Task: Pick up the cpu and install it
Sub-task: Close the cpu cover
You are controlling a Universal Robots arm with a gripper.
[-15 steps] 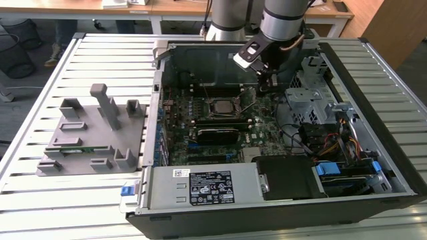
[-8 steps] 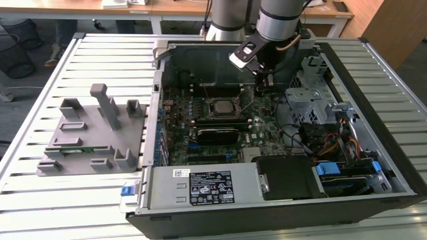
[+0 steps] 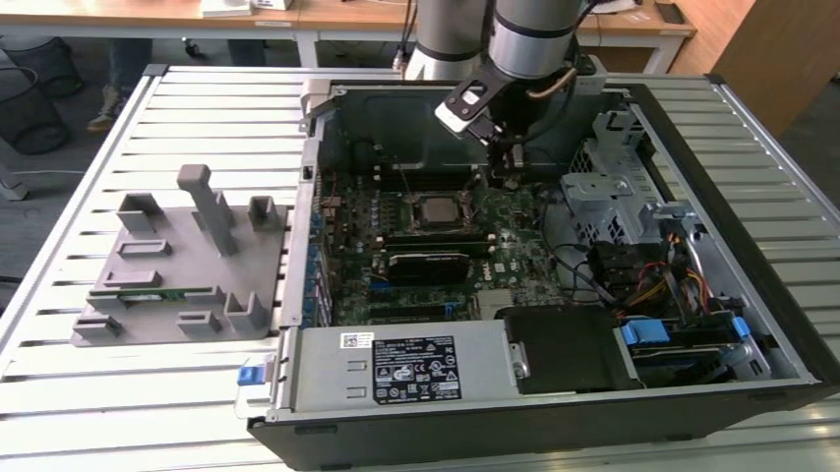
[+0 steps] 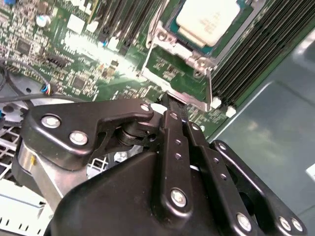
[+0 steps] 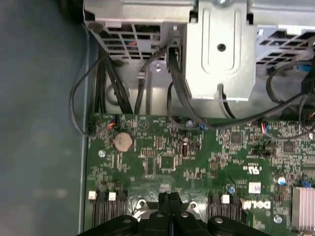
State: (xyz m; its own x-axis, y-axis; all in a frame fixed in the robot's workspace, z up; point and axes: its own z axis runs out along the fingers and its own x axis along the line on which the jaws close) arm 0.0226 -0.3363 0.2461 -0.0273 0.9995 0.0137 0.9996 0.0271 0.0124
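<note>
Silvery cpu [image 4: 211, 19] sits in the motherboard socket [image 4: 197, 61], placement looks done; gripper [image 4: 168, 101] just beside it, jaws clenched on nothing, locking unclear

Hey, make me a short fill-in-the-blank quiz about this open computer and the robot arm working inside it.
1. The silvery chip lies in the ___ on the green board.
2. The gripper is ___, with nothing between its fingers.
3. The grey fixture stands outside the computer case, on the exterior view's ___.
4. The memory stick lying in that fixture is ___ in colour.
Missing words: socket; shut; left; green.
</note>
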